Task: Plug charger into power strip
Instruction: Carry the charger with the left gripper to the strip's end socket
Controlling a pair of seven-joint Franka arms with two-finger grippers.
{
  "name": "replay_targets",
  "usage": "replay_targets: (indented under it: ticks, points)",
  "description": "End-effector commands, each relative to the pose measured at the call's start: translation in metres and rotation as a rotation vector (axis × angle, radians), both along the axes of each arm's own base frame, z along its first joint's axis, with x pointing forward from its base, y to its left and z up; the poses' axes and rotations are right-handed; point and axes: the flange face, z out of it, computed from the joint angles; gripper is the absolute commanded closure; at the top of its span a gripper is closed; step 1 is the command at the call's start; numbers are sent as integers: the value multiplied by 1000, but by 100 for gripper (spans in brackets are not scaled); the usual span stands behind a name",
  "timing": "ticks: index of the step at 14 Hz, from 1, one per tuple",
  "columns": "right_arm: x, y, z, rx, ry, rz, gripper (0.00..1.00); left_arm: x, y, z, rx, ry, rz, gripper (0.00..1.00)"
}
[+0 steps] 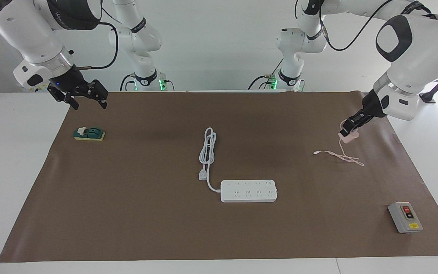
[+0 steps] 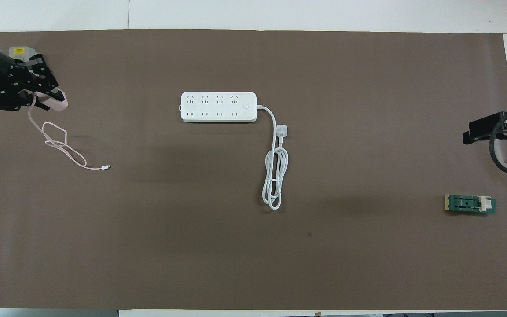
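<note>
The pale-pink charger [image 1: 350, 137] is held in my left gripper [image 1: 346, 131], well above the mat near the left arm's end of the table. Its thin pink cable [image 1: 340, 156] hangs down and trails in loops on the mat. It also shows in the overhead view [image 2: 56, 102], with the left gripper [image 2: 42, 94] shut on it. The white power strip [image 1: 248, 190] lies flat mid-table, sockets up, also in the overhead view [image 2: 218, 107]. My right gripper [image 1: 88, 99] is open and empty, raised over the mat's edge at the right arm's end.
The strip's thick white cord [image 1: 208, 146] is coiled nearer the robots, ending in a white three-pin plug [image 1: 203, 175]. A grey box with red and black buttons [image 1: 405, 217] stands at the left arm's end. A green block [image 1: 89, 134] lies under the right gripper's side.
</note>
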Motion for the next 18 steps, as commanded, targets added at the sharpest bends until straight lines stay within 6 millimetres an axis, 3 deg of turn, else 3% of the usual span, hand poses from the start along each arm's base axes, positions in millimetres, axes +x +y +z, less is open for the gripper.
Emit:
replay_targets:
  ticks: [1,5,8,9,14,16,18]
  points:
    - [-11,-1,-4,-19,8,22,0,10,-26,-4,35,-28,89,100]
    - [-12,-4,-4,-20,8,19,0,21,-73,-48,68,26,213,100]
    - [-11,-5,-3,-48,6,23,0,34,-105,-84,135,17,413,100]
    - [-12,-5,-4,-75,12,29,0,38,-115,-88,133,-10,483,100]
    - [-20,1,12,-110,-16,38,0,43,-143,-123,146,17,735,100]
    - [-23,0,17,-115,-23,42,0,47,-147,-126,117,11,810,100]
    - [-28,-2,20,-116,-28,39,0,55,-158,-151,104,5,888,100]
